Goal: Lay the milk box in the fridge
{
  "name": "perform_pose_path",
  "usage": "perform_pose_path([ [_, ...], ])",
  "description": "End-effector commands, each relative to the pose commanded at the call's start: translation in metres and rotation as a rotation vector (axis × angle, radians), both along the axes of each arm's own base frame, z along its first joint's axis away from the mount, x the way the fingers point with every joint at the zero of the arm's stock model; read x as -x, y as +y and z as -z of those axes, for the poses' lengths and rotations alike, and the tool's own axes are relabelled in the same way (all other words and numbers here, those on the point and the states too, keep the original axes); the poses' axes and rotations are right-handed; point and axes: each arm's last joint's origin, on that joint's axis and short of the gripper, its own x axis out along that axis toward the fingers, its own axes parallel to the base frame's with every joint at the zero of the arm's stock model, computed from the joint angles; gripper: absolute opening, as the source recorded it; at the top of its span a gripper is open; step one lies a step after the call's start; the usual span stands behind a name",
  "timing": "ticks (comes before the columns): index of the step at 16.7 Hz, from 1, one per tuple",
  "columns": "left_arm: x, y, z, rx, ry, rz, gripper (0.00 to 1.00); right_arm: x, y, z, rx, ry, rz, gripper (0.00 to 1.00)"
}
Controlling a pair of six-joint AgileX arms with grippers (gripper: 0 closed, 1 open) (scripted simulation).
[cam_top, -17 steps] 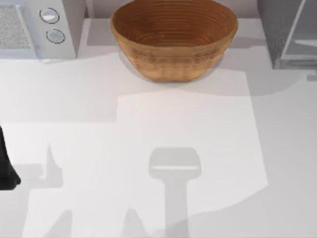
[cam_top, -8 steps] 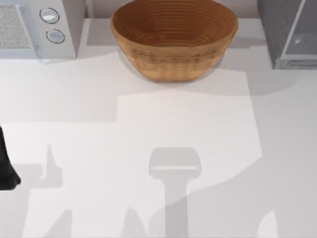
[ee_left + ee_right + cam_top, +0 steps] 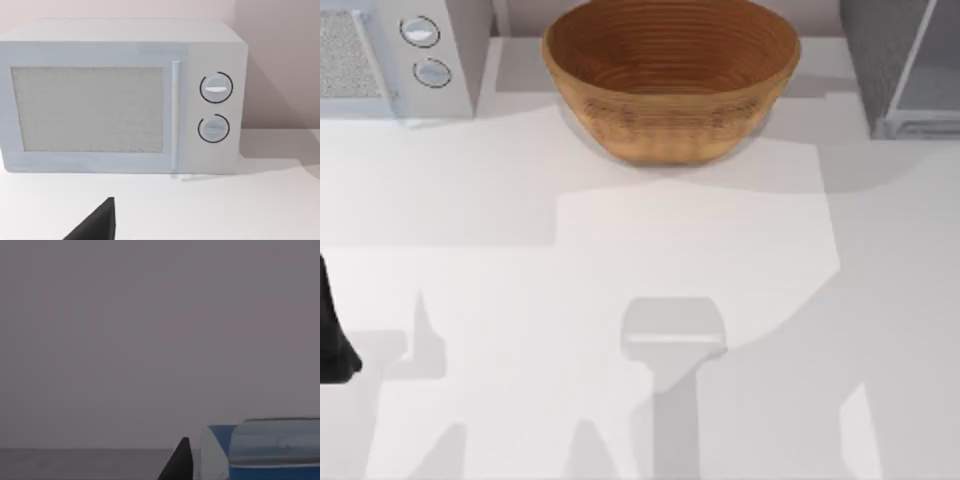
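Observation:
In the right wrist view the milk box (image 3: 216, 456), blue with a white edge, sits tight against a black fingertip (image 3: 178, 464) of my right gripper, which is shut on it. A glassy, pale piece (image 3: 276, 439) covers part of the box. Behind them is a plain grey surface. The fridge (image 3: 876, 62), grey with a pale framed door panel (image 3: 932, 70), stands at the table's back right corner. My left arm (image 3: 332, 345) is parked at the table's left edge, and a dark part of its gripper (image 3: 97, 226) faces the microwave.
A large woven basket (image 3: 670, 75) stands at the back middle. A pale microwave (image 3: 395, 60) with two round knobs and a mesh window is at the back left. The white table (image 3: 620, 230) carries broad shadows across its front right part.
The broad shadow over the table's front right has spread left and further up the table. The bright streak on the fridge's door panel has faded. My left arm has not moved.

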Motion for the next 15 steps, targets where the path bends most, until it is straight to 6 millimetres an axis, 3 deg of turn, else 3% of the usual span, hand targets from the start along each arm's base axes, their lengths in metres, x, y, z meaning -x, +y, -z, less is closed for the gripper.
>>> perform_pose_path([
  [3, 0.0, 0.0, 0.0, 0.0, 0.0, 0.0, 1.0, 0.0, 0.0, 0.0, 0.0, 0.0, 0.0, 0.0],
  [15, 0.0, 0.0, 0.0, 0.0, 0.0, 0.0, 1.0, 0.0, 0.0, 0.0, 0.0, 0.0, 0.0, 0.9],
])
